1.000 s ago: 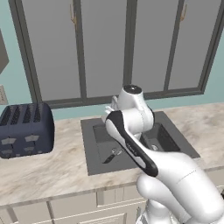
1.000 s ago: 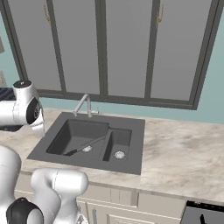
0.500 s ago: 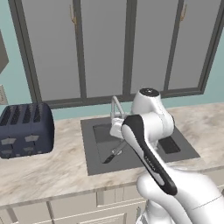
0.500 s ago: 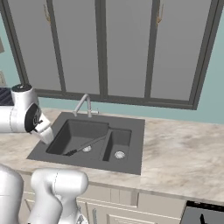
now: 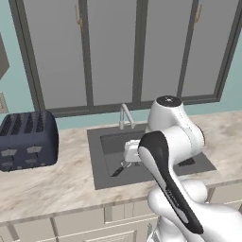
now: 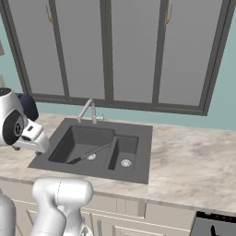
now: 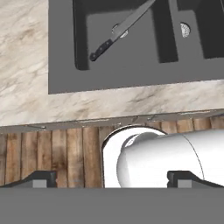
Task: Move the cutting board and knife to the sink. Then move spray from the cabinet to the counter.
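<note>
Though half-hidden by the arm, knife (image 7: 118,31) in sink (image 7: 61,65), gripper (image 7: 112,178) wide open, empty

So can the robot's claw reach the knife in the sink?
Probably yes. The knife lies uncovered in the big basin of the sink, nothing on top of it, and the claw is open, up over the counter's front edge.

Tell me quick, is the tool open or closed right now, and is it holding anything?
Tool: open and holding nothing; the knife lies in the sink below it.
</note>
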Tool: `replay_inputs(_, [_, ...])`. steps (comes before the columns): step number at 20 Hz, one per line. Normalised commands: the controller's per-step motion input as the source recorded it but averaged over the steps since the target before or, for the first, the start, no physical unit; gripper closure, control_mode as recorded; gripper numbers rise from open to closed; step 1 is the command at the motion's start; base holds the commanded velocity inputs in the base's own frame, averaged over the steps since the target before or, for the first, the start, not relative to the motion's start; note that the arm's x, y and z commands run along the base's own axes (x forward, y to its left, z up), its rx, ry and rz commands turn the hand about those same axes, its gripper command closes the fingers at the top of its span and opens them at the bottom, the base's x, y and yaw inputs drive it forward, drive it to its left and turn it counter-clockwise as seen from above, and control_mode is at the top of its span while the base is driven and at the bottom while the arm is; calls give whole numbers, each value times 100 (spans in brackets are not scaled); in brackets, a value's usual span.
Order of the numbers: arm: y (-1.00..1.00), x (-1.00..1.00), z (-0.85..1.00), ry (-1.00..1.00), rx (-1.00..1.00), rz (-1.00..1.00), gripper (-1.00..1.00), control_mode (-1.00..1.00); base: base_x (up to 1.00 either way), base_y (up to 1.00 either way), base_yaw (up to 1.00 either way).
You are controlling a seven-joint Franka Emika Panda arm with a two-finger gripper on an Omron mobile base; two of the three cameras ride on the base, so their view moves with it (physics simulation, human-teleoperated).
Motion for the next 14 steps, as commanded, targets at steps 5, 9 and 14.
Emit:
replay_inputs(5, [1,-10,4,3,-6,13,-100,-100,0,0,0])
replay_inputs(9, [1,0,0,3,-1,2,-100,-100,0,0,0])
replay_inputs(14, [0,-2,0,0,0,0,-100,-100,0,0,0])
